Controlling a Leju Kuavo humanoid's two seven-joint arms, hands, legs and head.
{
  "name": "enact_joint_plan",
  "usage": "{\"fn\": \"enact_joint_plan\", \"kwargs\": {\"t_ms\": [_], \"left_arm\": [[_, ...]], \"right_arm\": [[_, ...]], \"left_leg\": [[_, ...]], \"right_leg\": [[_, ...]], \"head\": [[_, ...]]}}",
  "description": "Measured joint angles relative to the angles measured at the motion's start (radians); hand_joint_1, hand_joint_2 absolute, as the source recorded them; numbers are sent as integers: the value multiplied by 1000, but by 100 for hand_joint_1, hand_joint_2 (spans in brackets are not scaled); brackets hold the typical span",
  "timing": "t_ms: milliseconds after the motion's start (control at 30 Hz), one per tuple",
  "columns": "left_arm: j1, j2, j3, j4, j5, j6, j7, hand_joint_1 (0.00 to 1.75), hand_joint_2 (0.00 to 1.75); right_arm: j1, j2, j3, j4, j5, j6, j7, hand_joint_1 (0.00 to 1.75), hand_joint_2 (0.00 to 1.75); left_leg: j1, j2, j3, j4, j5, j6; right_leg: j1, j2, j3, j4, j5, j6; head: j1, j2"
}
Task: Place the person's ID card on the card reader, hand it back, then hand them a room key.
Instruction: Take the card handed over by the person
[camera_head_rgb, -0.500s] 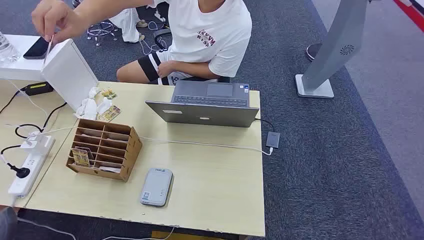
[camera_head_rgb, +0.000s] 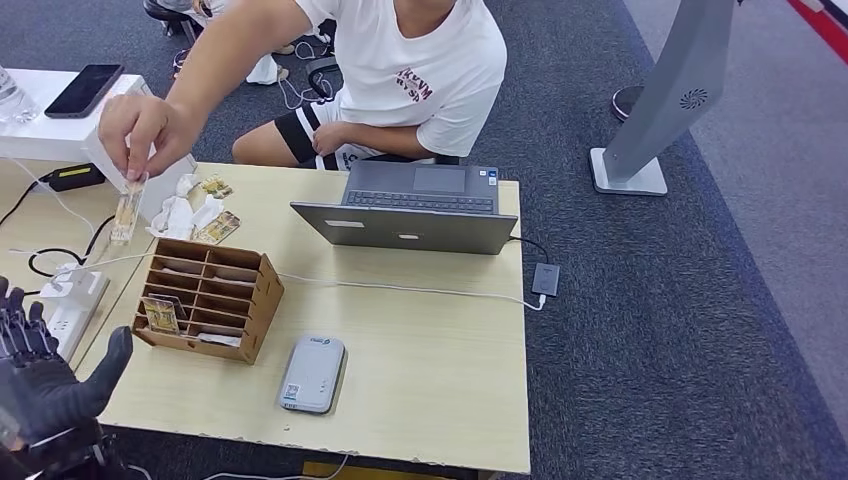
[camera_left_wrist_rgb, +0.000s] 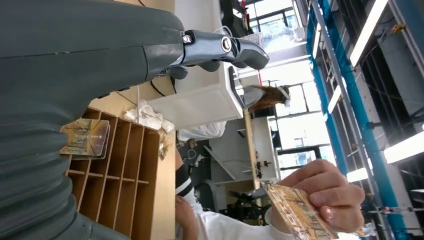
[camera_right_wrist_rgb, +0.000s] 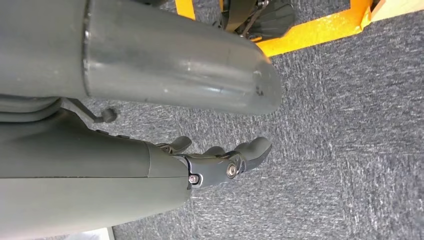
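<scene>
Now the robot's dark left hand is raised at the table's near-left corner, palm forward, fingers spread, holding nothing. Person's hand pinches a thin yellowish ID card above the brown wooden slotted organiser, apart from it. Grey card reader lies nearby. Right hand hangs over carpet, fingers loosely apart, prob. empty.
</scene>
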Motion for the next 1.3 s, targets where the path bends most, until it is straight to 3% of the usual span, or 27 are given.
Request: {"fn": "enact_joint_plan", "kwargs": {"t_ms": [967,1100,1300], "left_arm": [[-528,229,-292,529,-646,243,295,0,175],[-584,281,-333,575,-740,281,342,0,175],[-619,397,-387,589,-901,338,432,0,175]], "right_arm": [[-34,10,77,14,120,53,36,0,0],[-37,12,92,16,137,60,41,0,0],[-38,13,120,22,167,65,51,0,0]], "left_leg": [[0,1,0,0,2,-1],[0,1,0,0,2,-1],[0,2,0,0,2,-1]], "right_leg": [[0,2,0,1,1,-1],[0,2,0,1,2,-2],[0,3,-1,1,2,-2]], "head": [[0,0],[0,0],[0,0]]}}
